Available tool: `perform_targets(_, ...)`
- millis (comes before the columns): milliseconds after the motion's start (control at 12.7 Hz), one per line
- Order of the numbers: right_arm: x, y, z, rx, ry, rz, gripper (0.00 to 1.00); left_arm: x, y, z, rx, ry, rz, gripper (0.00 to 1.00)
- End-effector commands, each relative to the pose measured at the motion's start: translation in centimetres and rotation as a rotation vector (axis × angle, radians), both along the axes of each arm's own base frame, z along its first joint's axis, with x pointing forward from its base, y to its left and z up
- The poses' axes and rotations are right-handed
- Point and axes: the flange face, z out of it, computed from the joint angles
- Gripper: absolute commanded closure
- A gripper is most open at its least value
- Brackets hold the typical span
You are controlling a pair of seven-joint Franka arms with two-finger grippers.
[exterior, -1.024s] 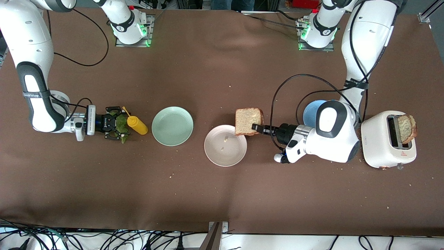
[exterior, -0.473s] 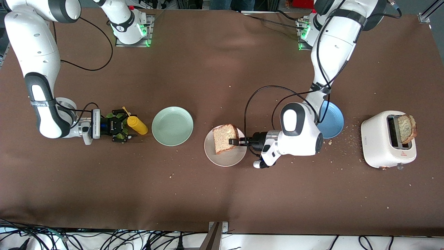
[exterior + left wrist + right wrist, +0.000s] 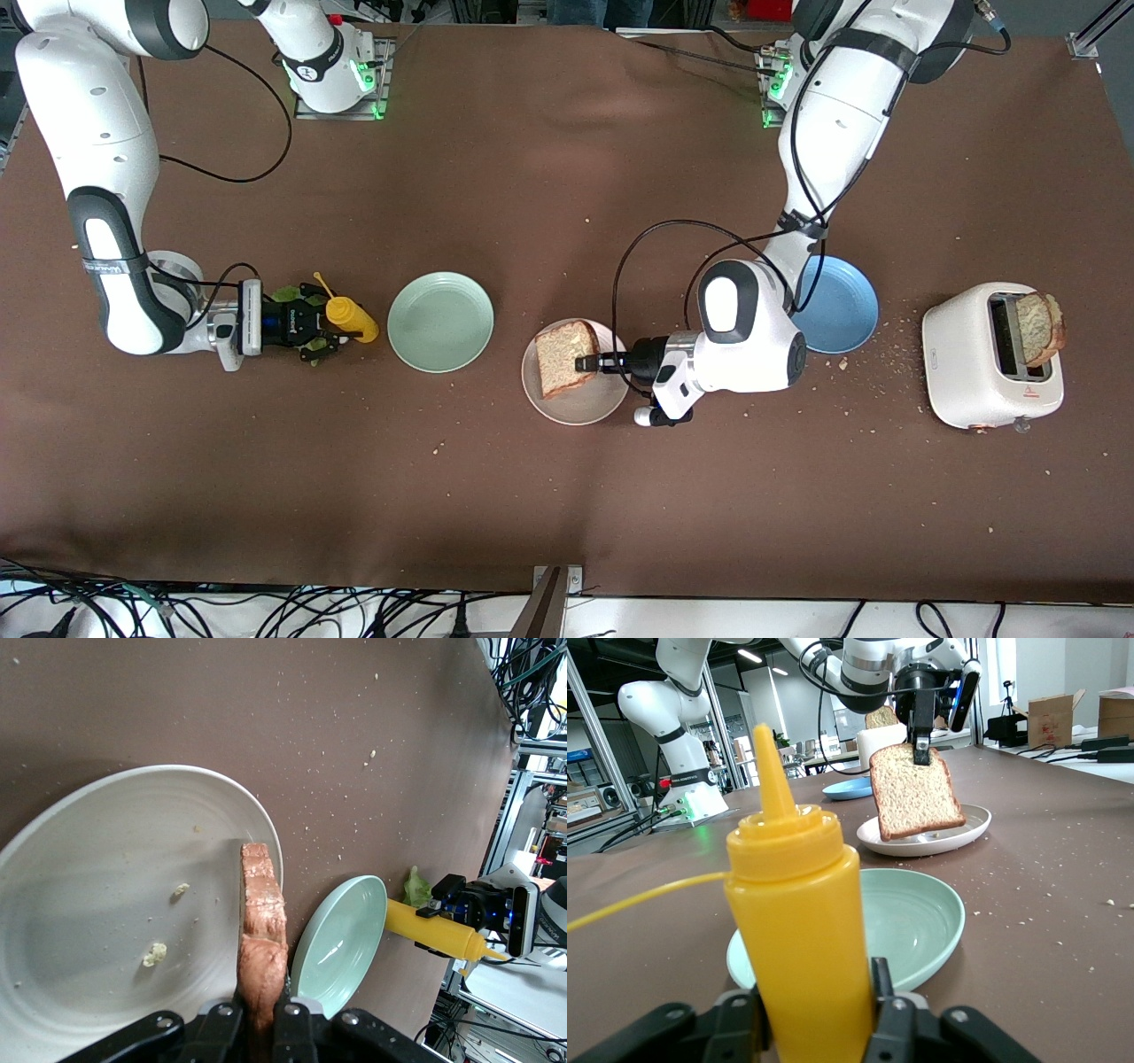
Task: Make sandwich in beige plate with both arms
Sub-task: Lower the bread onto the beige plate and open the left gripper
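Right wrist view: right gripper (image 3: 819,1014) fingers grasping mustard bottle (image 3: 799,930); front view: left gripper (image 3: 586,363) fingers clenched on bread slice (image 3: 560,354) over beige plate (image 3: 592,405).

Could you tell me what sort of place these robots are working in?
Most likely a robotics lab staged as a kitchen counter: a brown cloth-covered table carries a toaster and plates, while loose cables trail along its edge and cardboard boxes and metal framing stand around it.

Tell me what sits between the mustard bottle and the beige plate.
The mint-green plate, empty, between the yellow bottle and beige plate; front view shows it.
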Motion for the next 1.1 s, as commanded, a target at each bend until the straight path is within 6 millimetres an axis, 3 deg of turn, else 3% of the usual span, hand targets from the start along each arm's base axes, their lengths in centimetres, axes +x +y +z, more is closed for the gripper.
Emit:
perform_targets(0,0.5,0.1,-0.2,0.029,-0.003,-0.003,1.0,0.8,0.1,-0.9,-0.006,-0.041,0.045,0.91)
perform_targets(79,0.6,0.1,-0.1,0.028,-0.001,-0.004,1.0,0.7,-0.2,-1.1,0.005,-0.052,0.052,0.57)
perform_targets(158,0.7,0.1,0.0,0.029,-0.001,-0.004,1.0,0.5,-0.5,-1.2,0.016,-0.062,0.055,0.06)
perform_targets(236,0.8,0.1,0.2,0.03,0.002,-0.004,1.0,0.7,-0.4,-0.8,0.029,-0.084,0.073,0.0)
perform_targets(551,1.2,0.4,1.4,0.055,0.044,0.01,1.0,2.3,3.5,-0.2,0.164,-0.137,0.062,0.0)
perform_targets(709,2.3,0.6,3.1,0.046,0.082,0.021,1.0,4.0,7.3,1.4,0.289,-0.167,0.087,0.0)
perform_targets(866,3.7,0.6,5.0,0.028,0.124,0.027,1.0,5.3,11.9,4.7,0.473,-0.2,0.043,0.0)
perform_targets(1024,5.2,1.2,7.1,-0.012,0.163,0.038,1.0,6.0,18.2,6.5,0.576,-0.142,0.002,0.0)
